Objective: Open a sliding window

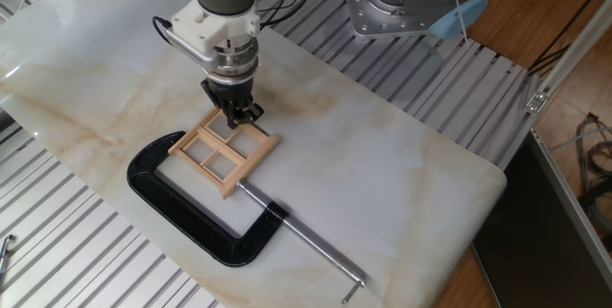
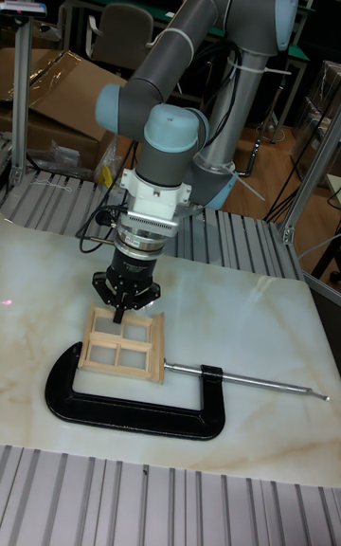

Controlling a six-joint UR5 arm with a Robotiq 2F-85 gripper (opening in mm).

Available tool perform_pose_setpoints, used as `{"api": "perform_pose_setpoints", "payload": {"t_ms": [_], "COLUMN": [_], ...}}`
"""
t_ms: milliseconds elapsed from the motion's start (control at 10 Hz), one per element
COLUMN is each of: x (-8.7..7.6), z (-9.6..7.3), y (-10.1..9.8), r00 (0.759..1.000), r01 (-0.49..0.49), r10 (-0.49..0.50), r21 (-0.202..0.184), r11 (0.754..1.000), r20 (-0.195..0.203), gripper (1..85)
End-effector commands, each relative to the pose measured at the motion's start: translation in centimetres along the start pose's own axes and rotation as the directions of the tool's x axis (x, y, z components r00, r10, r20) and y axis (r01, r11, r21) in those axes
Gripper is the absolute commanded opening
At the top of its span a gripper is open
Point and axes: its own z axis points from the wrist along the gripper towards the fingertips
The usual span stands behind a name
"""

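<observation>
The sliding window (image 1: pixel 224 153), a small light wooden frame with four panes, lies flat on the marble tabletop between the jaws of a black C-clamp (image 1: pixel 182 214). In the tall fixed view the window (image 2: pixel 121 341) sits just below the arm's wrist. My gripper (image 1: pixel 236 117) points straight down at the window's far edge, and its fingertips are drawn together and touch the top rail. From the tall fixed view my gripper (image 2: pixel 121 313) looks shut, with nothing visible between the fingers. Whether the tips pinch any part of the frame is hidden.
The clamp's long screw rod (image 1: pixel 311 245) runs toward the front right, ending in a small handle. A marble slab (image 1: pixel 382 174) covers a ribbed metal table (image 1: pixel 57 241). The arm's base (image 1: pixel 392 2) stands at the back. The slab's right edge drops off near a dark cabinet.
</observation>
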Motion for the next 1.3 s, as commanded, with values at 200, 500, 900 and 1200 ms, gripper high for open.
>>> {"api": "perform_pose_setpoints", "payload": {"t_ms": [200, 500, 900, 1200], "x": [-0.2, -0.3, -0.6, -0.6], "z": [0.2, 0.0, 0.2, 0.2], "y": [0.3, 0.6, 0.8, 1.1], "r00": [1.0, 1.0, 1.0, 1.0], "r01": [-0.014, -0.021, -0.022, -0.026], "r10": [0.014, 0.021, 0.022, 0.026], "r21": [-0.013, -0.013, -0.018, -0.027], "r11": [1.0, 1.0, 1.0, 0.999], "r20": [0.01, 0.005, 0.012, 0.014], "gripper": [0.7, 0.7, 0.7, 0.7]}}
